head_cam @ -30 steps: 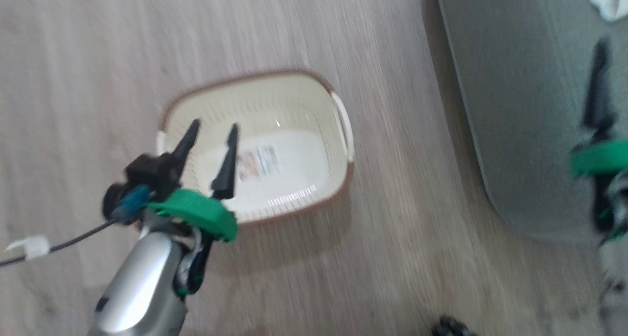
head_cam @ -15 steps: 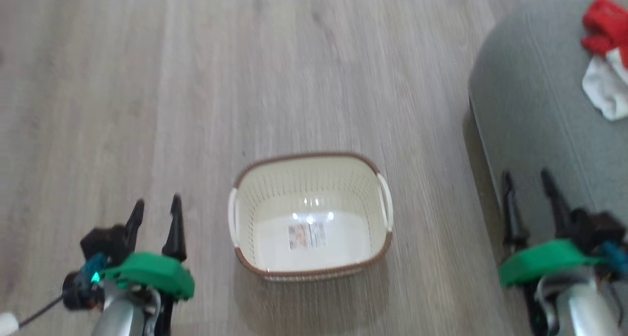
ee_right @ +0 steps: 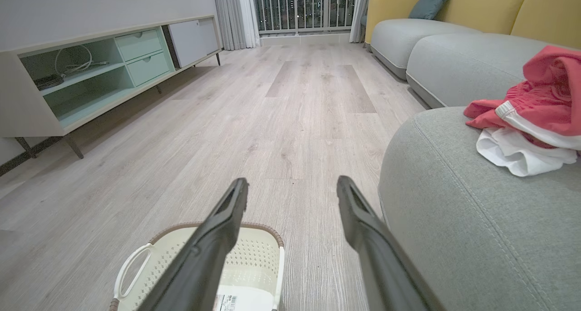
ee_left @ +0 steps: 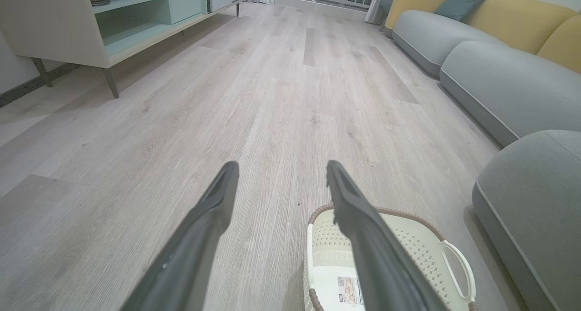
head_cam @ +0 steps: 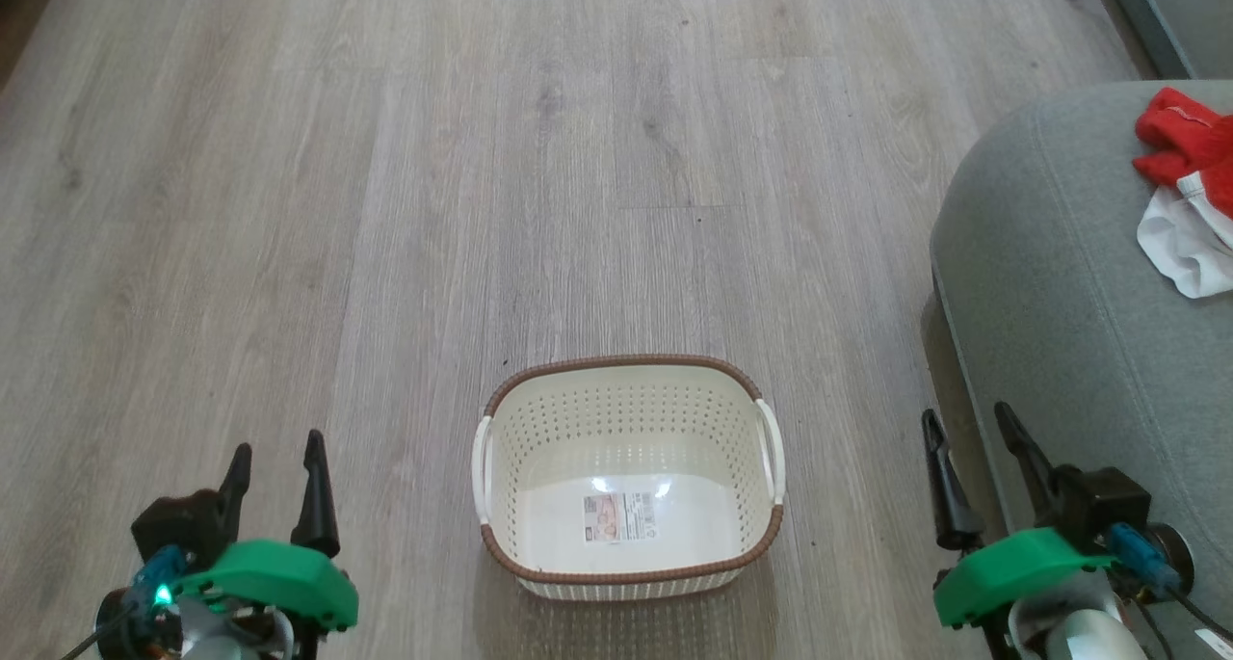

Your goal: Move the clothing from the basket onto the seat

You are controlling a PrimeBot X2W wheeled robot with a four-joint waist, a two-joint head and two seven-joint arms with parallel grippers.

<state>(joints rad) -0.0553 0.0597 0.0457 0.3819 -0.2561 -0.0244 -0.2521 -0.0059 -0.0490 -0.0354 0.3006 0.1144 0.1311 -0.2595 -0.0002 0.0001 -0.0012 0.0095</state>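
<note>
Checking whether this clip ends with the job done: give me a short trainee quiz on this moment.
1. True or false: the clothes lie in the basket.
2. What do the red and white clothes rest on? A) the floor B) the grey seat C) a shelf
3. How do the left jaws and the right jaws stand?
Key: 1 false, the basket holds no clothes. 2 B. 3 Both open, holding nothing.

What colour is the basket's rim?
Brown, with a woven look, around the cream-white basket. It shows best in the head view.
</note>
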